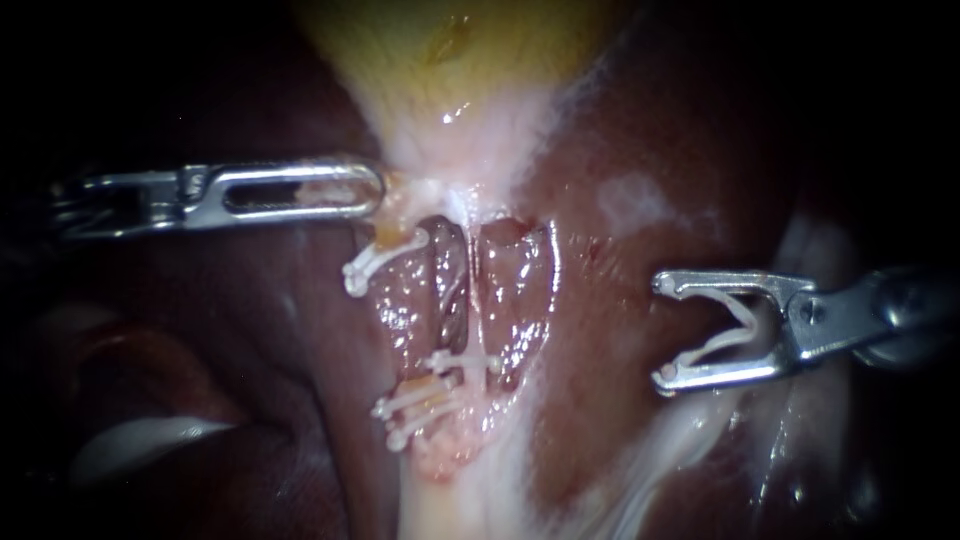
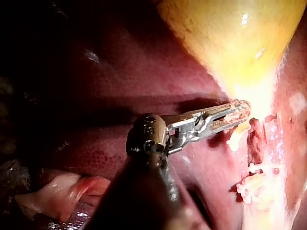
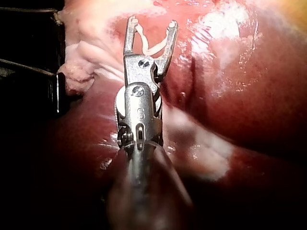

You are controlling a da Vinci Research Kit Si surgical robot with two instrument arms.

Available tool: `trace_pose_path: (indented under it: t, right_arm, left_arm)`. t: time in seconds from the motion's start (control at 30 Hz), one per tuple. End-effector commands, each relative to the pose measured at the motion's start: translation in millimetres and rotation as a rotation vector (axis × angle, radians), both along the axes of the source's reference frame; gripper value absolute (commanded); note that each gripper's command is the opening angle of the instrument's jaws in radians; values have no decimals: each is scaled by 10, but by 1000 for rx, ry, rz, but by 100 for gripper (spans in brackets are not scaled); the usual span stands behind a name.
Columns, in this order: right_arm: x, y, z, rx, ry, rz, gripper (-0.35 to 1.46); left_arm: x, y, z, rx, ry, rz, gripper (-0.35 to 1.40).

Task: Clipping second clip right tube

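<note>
Liver (image 1: pixel 600 330) fills the field, dark red and wet. The yellow gallbladder (image 1: pixel 450 50) hangs in at twelve o'clock and narrows to a pale neck near centre.

From nine o'clock comes the left instrument (image 1: pixel 372 190). Its slotted jaws are pressed together, pinching tissue at the gallbladder's neck and holding the window open.

At three o'clock is the right instrument (image 1: pixel 663 332). Its jaws are spread wide, cradling a white loaded clip (image 1: pixel 735 325) seated against both of them, and they point toward centre.

The target, the right tube (image 1: pixel 520 290), runs twelve to six just right of centre. It is well apart from those jaws, with bare liver between. The left tube (image 1: pixel 447 290) is already cut.

Clips are already on:
- an upper clip (image 1: pixel 378 258) at ten o'clock of the window;
- a lower pair (image 1: pixel 415 405) at seven;
- a low clip (image 1: pixel 462 361) reaching across toward the right tube's lower end.

Now the hazards, as I judge them:
- The liver bed sits so close that a deep bite could catch it.
- A shallow bite would leave the clip only partly around the tube.
- Coming in low risks fouling the low clip.
- A dragging jaw tip could score the liver on approach.
- A harder pull on the left could tear the neck.
</note>
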State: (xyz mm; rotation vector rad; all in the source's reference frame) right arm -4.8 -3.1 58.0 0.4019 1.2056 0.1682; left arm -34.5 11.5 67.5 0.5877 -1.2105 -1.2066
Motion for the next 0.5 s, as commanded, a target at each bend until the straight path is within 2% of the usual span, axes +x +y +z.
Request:
trace_pose_path:
  t: [0.03,0.23,0.5]
  right_arm:
    - [0,0,0,0,0,0,50]
    - [1,0,0,0,0,0,50]
    - [7,-1,1,-6,-1,1,50]
  left_arm:
    - [4,2,-3,-6,-2,-5,-35]
    - [13,5,-16,-16,-6,-19,-35]
    - [14,4,-19,-16,-3,-22,-35]
